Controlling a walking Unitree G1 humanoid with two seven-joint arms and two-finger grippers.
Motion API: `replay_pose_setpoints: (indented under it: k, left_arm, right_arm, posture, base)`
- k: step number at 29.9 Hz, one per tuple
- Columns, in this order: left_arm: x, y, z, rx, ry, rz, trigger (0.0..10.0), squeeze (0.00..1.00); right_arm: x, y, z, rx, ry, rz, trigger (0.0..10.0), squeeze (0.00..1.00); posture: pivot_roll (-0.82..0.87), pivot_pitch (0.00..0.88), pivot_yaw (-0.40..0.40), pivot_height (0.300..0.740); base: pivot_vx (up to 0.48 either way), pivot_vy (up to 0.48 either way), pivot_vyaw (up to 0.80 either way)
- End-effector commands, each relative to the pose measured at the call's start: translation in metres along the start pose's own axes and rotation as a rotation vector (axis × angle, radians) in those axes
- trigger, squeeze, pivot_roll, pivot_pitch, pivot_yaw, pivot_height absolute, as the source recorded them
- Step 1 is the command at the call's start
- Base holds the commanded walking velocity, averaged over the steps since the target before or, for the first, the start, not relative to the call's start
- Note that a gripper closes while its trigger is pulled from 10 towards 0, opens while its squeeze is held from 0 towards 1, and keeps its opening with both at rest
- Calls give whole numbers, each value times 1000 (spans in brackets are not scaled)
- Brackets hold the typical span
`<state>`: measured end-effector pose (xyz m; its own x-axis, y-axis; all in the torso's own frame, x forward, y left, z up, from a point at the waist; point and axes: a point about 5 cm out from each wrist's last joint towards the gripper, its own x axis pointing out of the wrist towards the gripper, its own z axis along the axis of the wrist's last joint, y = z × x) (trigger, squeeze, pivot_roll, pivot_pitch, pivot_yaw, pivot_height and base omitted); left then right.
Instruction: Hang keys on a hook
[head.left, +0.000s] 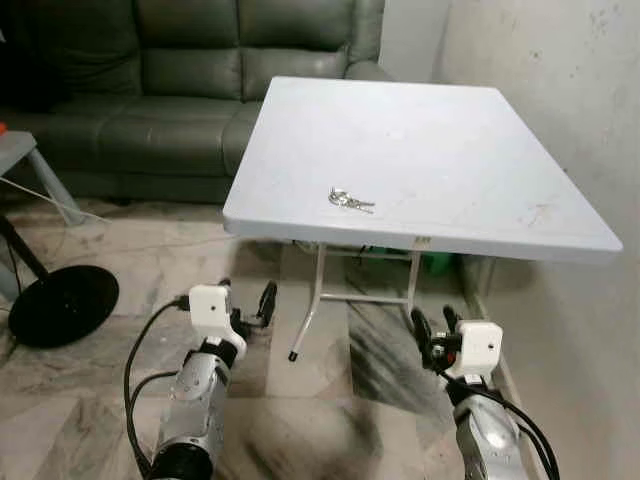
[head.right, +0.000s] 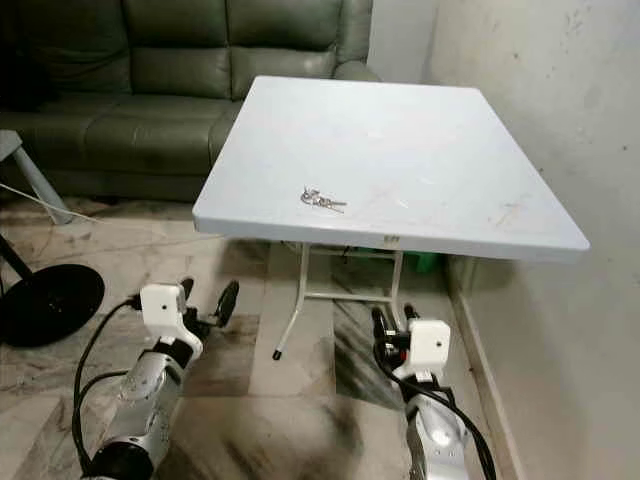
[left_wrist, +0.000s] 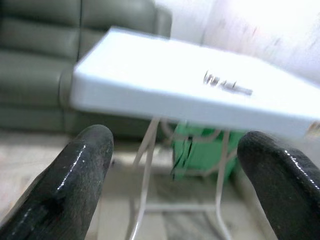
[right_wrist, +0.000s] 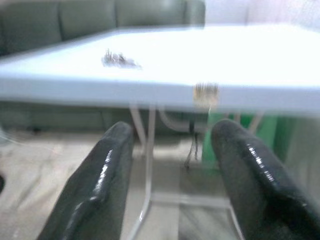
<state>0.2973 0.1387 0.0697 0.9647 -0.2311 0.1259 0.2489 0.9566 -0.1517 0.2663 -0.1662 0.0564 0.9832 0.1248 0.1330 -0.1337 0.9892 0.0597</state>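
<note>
your keys (head.left: 350, 201) lie flat on the white table (head.left: 480, 150), close to its near edge, ahead of and above both pincers and somewhat nearer the right one's side. the left pincer (head.left: 247, 303) hangs below the table edge with its 2 fingers (left_wrist: 75, 175) spread wide and nothing between them; the right pincer (head.left: 433, 326) also sits low, in front of the table's metal legs (head.left: 310, 310), its fingers (right_wrist: 100, 185) apart by a narrower gap and holding nothing. from each wrist view the keys show as a small blurred bunch on the tabletop, well above the fingertips. judge the bunch as light, hard and loose: thin metal pieces on a ring that will slide on the smooth top and splay or dangle once lifted. they lie low, so a flat pinch may skate them away; you would likely do better to come down from above and close on the thickest clump where the ring gathers the blades, leaving the ring's loop free for a hook. no hook can be made out here, so you will have to find it after the pick-up. beyond the table stands a dark green sofa (head.left: 150, 90), and a wall (head.left: 560, 60) runs just beside the right pincer's side of the table.
</note>
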Motion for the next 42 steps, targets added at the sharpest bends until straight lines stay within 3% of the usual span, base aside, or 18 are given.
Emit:
replay_pose_setpoints:
  k: [1, 5, 11, 18, 24, 42]
  left_arm:
    - [-2, -5, 8, 10, -26, -31, 10000, 0]
    - [-11, -9, 16, 21, -55, -56, 10000, 0]
    - [-24, -14, 35, -29, -72, -100, 10000, 0]
    - [-18, -14, 51, -80, -53, -104, 10000, 0]
    - [-19, -15, 52, -85, -25, -94, 10000, 0]
    - [-16, -21, 52, -87, 11, -77, 10000, 0]
  right_arm:
    - [-2, 2, 9, 14, -29, 14, 10000, 0]
    - [-11, 7, 21, -5, -66, 51, 10000, 0]
    - [-25, 6, 44, -33, -98, 55, 10000, 0]
    - [-17, 12, 68, -25, -142, 61, 10000, 0]
    - [-16, 18, 74, -15, -133, 79, 10000, 0]
    - [-10, 19, 77, -12, -104, 100, 10000, 0]
  posture:
    - [15, 0, -47, 740]
    - [10, 0, -50, 740]
    - [4, 16, -50, 740]
    - [3, 26, -45, 740]
    - [8, 30, -46, 740]
    - [13, 34, -51, 740]
  base:
    - [0, 0, 0]
    - [0, 0, 0]
    - [0, 0, 0]
    - [0, 0, 0]
    - [0, 0, 0]
    - [352, 0, 0]
